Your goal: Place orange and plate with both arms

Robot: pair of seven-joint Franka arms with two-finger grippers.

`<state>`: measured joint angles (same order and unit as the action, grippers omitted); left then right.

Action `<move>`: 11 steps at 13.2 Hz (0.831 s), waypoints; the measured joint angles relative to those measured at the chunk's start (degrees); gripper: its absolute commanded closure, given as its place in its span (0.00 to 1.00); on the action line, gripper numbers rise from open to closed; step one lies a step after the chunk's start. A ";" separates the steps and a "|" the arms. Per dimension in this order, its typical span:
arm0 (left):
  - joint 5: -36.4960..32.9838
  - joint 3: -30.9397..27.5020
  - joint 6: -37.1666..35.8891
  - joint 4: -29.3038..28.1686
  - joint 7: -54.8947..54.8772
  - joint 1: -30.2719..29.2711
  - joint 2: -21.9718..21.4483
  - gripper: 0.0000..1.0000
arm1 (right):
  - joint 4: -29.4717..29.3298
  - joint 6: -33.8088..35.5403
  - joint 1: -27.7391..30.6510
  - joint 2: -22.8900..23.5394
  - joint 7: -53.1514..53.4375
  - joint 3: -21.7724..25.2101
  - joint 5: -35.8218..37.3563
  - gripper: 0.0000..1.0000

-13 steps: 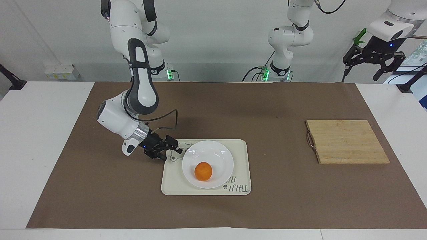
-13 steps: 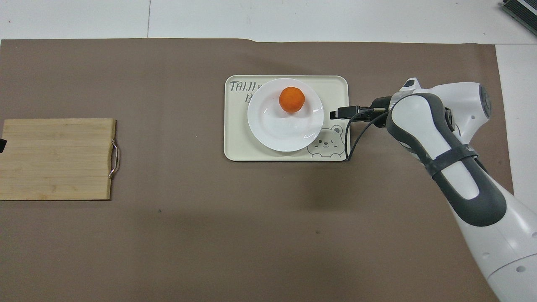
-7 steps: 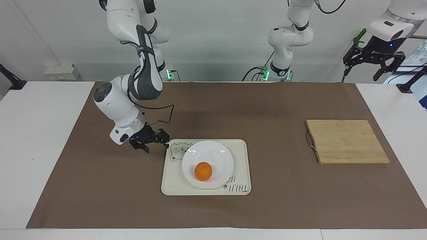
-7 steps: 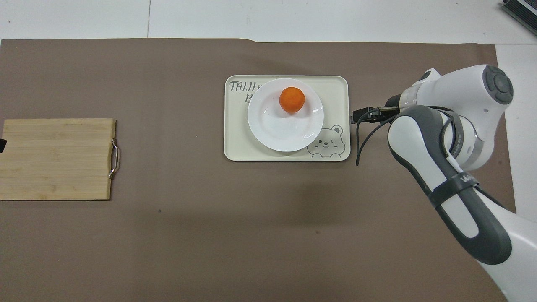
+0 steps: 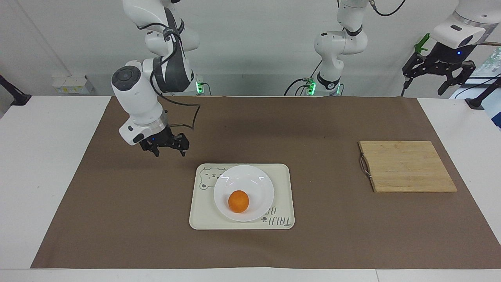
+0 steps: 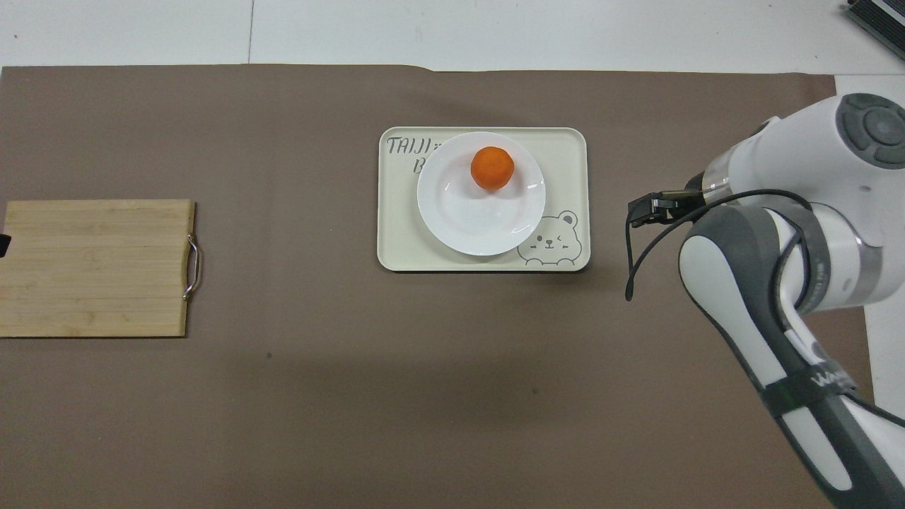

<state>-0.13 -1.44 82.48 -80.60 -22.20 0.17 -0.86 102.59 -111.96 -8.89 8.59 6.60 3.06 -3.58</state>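
Brown mat (image 5: 250,129) on white table (image 5: 47,176)

White table (image 5: 47,164): brown mat (image 5: 250,129), cream tray (image 5: 203,219), cutting board (image 5: 407,166).

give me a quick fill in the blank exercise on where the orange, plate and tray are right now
1. The orange lies on the ____.
2. The white plate rests on the cream ____.
3. The tray bears a drawing of a ____.
4. The wooden board lies toward the ____ arm's end of the table.

Missing words: plate; tray; bear; left
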 measured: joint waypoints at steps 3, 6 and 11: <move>0.00 0.00 0.00 0.00 0.00 0.00 0.00 0.00 | -0.51 4.59 1.70 -4.99 0.01 0.45 0.16 0.00; 0.00 0.00 0.00 0.00 0.00 0.00 0.00 0.00 | -0.67 8.48 4.12 -9.43 0.01 0.57 0.30 0.00; 0.00 0.00 0.00 0.00 0.00 0.00 0.00 0.00 | -5.31 18.72 6.44 -12.89 0.01 1.44 0.99 0.00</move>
<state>-0.13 -1.44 82.47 -80.60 -22.20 0.17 -0.86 97.28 -93.24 -2.45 -4.30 6.61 4.51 -2.60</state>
